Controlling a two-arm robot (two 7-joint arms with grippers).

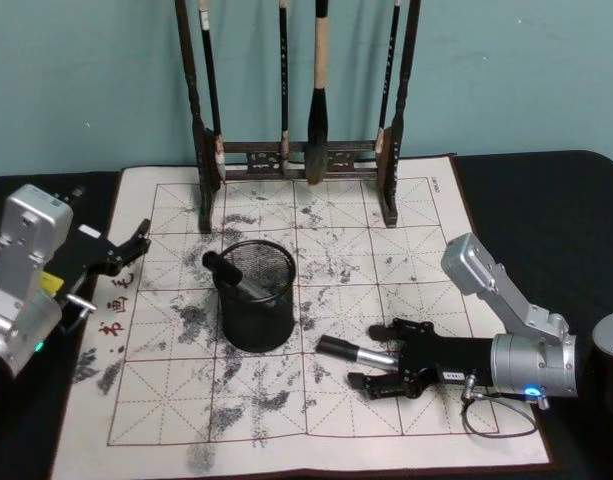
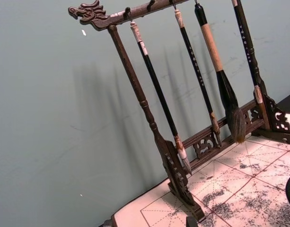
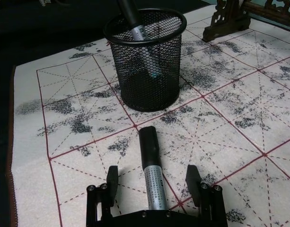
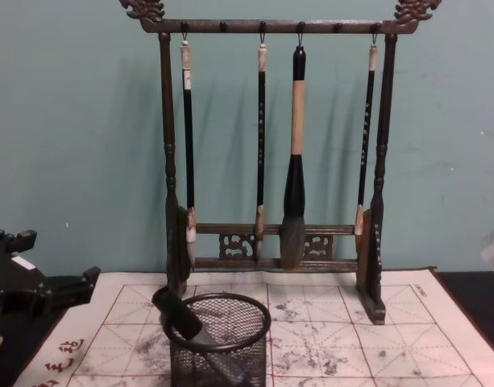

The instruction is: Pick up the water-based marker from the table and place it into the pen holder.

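Observation:
A water-based marker [image 1: 356, 351] [image 3: 152, 172] with a silver body and black cap lies flat on the ink-stained mat, to the right of the pen holder [image 1: 256, 297] [image 3: 147, 61] [image 4: 218, 339]. My right gripper [image 1: 379, 357] [image 3: 153, 178] is low over the mat and open, one finger on each side of the marker with a gap to each. Another marker [image 1: 230, 272] [image 3: 136, 26] [image 4: 179, 315] leans inside the black mesh holder. My left gripper [image 1: 129, 248] [image 4: 57, 282] is open and parked at the mat's left edge.
The tall dark wooden brush rack [image 1: 298, 160] [image 2: 182, 156] [image 4: 271, 250] with several hanging brushes stands at the back of the mat [image 1: 406, 420], against the teal wall. A black tablecloth surrounds the mat. A dark round object [image 1: 611, 345] sits at the far right edge.

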